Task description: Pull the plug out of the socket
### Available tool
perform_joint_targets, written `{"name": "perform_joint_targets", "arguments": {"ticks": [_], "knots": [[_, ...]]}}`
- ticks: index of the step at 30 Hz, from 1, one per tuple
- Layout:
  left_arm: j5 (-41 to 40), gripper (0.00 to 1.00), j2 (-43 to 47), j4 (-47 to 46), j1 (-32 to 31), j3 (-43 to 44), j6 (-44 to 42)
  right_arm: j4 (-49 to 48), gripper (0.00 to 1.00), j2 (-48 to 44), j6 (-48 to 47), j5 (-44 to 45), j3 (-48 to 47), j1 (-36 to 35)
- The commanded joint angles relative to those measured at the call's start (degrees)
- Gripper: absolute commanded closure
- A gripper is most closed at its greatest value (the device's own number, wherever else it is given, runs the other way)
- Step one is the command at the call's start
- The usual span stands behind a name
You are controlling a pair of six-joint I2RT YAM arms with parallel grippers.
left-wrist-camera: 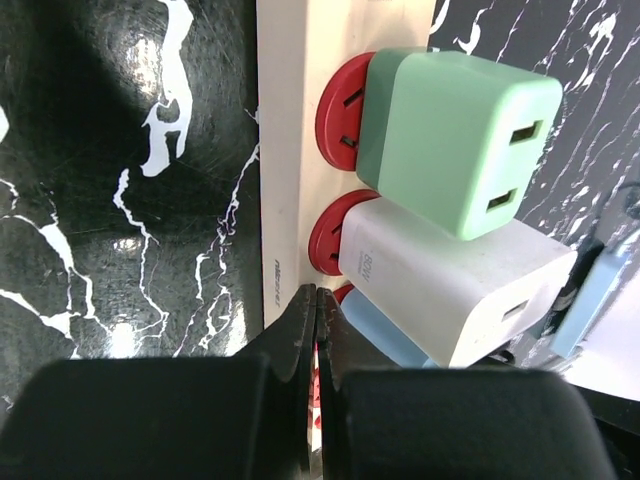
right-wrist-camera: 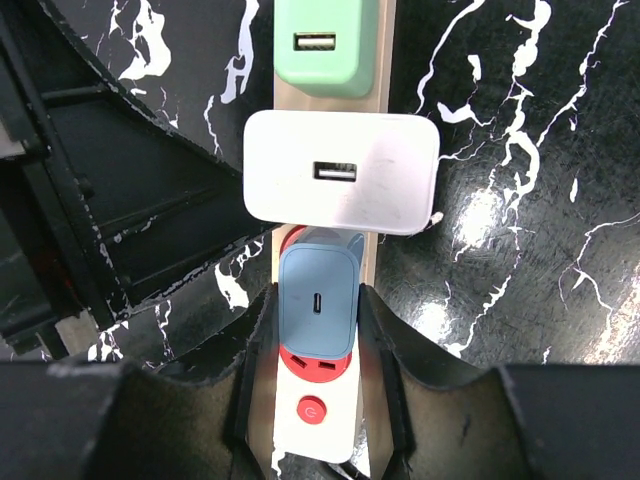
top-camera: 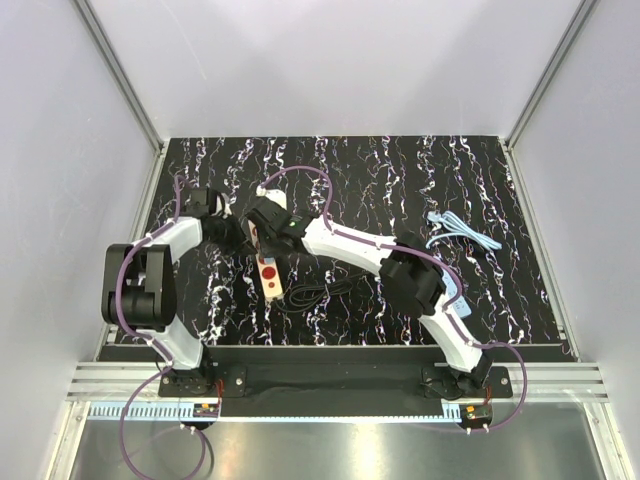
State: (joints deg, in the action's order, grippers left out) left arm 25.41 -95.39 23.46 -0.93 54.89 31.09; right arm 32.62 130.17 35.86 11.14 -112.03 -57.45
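The beige socket strip [top-camera: 271, 278] lies left of centre, with red round sockets. In the right wrist view the strip [right-wrist-camera: 312, 440] carries a green adapter [right-wrist-camera: 325, 45], the white plug [right-wrist-camera: 340, 185] and a blue adapter [right-wrist-camera: 318, 300] in a row. My right gripper [right-wrist-camera: 318, 335] is closed, its fingers on either side of the blue adapter, just below the white plug. My left gripper [left-wrist-camera: 316, 305] is shut and empty, its tips at the strip's edge [left-wrist-camera: 295, 150] beside the white plug [left-wrist-camera: 440, 280]. In the top view both grippers [top-camera: 240, 235] [top-camera: 268, 240] crowd the strip's far end and hide the plugs.
A red power button [right-wrist-camera: 312, 408] sits at the strip's near end. The strip's black cord [top-camera: 310, 295] coils beside it. A light blue power strip [top-camera: 455, 285] and its blue cord [top-camera: 460, 230] lie at the right. Grey walls enclose the black marbled table [top-camera: 400, 180].
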Motion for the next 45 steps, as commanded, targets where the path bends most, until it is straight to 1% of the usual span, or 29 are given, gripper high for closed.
{"name": "perform_joint_targets", "arguments": {"ticks": [1, 2, 3, 5, 6, 7, 9, 10, 12, 13, 14, 16, 17, 20, 21, 23, 24, 25, 27, 29, 32, 39, 45], "knots": [[-7.39, 0.96, 3.36, 5.0, 0.05, 0.48, -4.28, -6.35, 0.98, -7.91, 0.1, -5.6, -0.83, -0.91], [-7.22, 0.95, 4.33, 5.36, 0.31, 0.39, -4.72, -5.82, 0.93, -8.26, -0.43, -5.77, -0.65, -0.91], [-6.69, 0.93, 5.47, 5.54, 0.92, -0.39, -5.33, -5.38, 0.74, -8.87, -1.65, -5.86, -0.47, -0.91], [-6.95, 0.88, 9.08, 6.15, 0.84, -1.1, -5.69, -3.89, 0.62, -9.75, -2.8, -6.21, -0.65, -0.82], [-6.52, 0.86, 10.39, 6.16, 2.23, -1.71, -6.04, -3.19, 0.53, -10.45, -3.77, -6.04, -1.08, -0.73], [-6.51, 0.8, 12.32, 6.24, 2.51, -2.33, -6.04, -1.09, 0.39, -10.72, -4.21, -5.95, -2.57, -0.73], [-5.55, 0.76, 13.48, 6.24, 2.86, -2.34, -6.22, 0.94, 0.31, -11.34, -6.31, -5.6, -4.77, -0.64], [-5.46, 0.73, 13.57, 6.33, 3.04, -1.55, -6.22, 2.52, 0.25, -11.69, -6.59, -4.03, -5.21, -0.56], [-4.58, 0.71, 12.78, 6.24, 3.3, -0.41, -6.04, 2.97, 0.21, -12.22, -6.94, -4.45, -5.31, -0.12], [-4.23, 0.71, 12.08, 6.33, 3.39, 0.38, -5.96, 3.58, 0.2, -12.31, -7.2, -4.8, -5.48, 0.06], [-3.79, 0.71, 11.03, 6.24, 3.48, 1.52, -5.87, 3.76, 0.14, -12.22, -7.46, -4.63, -5.57, 0.06], [-3.87, 0.68, 9.79, 5.9, 3.83, 2.32, -5.34, 4.37, 0.09, -11.61, -8.26, -4.55, -6.53, 0.76], [-3.61, 0.67, 8.31, 5.81, 4.35, 3.11, -5.34, 4.9, 0.08, -11.0, -8.95, -5.5, -7.41, 1.11], [-2.56, 0.67, 6.37, 4.84, 5.67, 3.99, -4.73, 8.33, 0.06, -6.35, -10.1, -5.6, -14.25, 1.9], [-1.77, 0.66, 5.23, 4.32, 6.11, 4.08, -4.55, 9.73, 0.06, -2.76, -10.19, -5.6, -19.49, 1.9], [-0.81, 0.66, 3.38, 3.26, 6.55, 4.61, -4.64, 16.13, 0.06, 1.21, -9.76, -3.86, -25.75, 1.9], [0.51, 0.66, 2.59, 3.26, 6.81, 4.96, -4.81, 18.33, 0.05, 4.97, -9.49, -3.75, -31.35, 1.9], [1.22, 0.66, 0.93, 2.65, 6.82, 5.31, -4.81, 21.49, 0.05, 6.57, -9.4, -3.93, -33.5, 1.9], [2.71, 0.67, -0.22, 2.12, 6.9, 5.57, -4.81, 24.06, 0.05, 10.34, -8.44, -4.63, -38.15, 1.9], [3.15, 0.67, -1.37, 1.41, 6.9, 5.75, -4.64, 25.74, 0.05, 11.51, -7.82, -4.63, -38.79, 1.9], [3.77, 0.67, -2.42, 0.45, 7.17, 5.84, -4.29, 25.74, 0.04, 12.04, -7.38, -3.93, -37.3, 1.82], [4.21, 0.67, -3.75, -1.31, 7.08, 5.4, -3.32, 25.39, 0.05, 14.76, -7.2, -4.45, -38.53, 1.82], [4.65, 0.67, -3.92, -1.93, 7.08, 5.66, -2.97, 24.6, 0.12, 16.78, -7.12, -4.72, -40.37, 1.55]]}}
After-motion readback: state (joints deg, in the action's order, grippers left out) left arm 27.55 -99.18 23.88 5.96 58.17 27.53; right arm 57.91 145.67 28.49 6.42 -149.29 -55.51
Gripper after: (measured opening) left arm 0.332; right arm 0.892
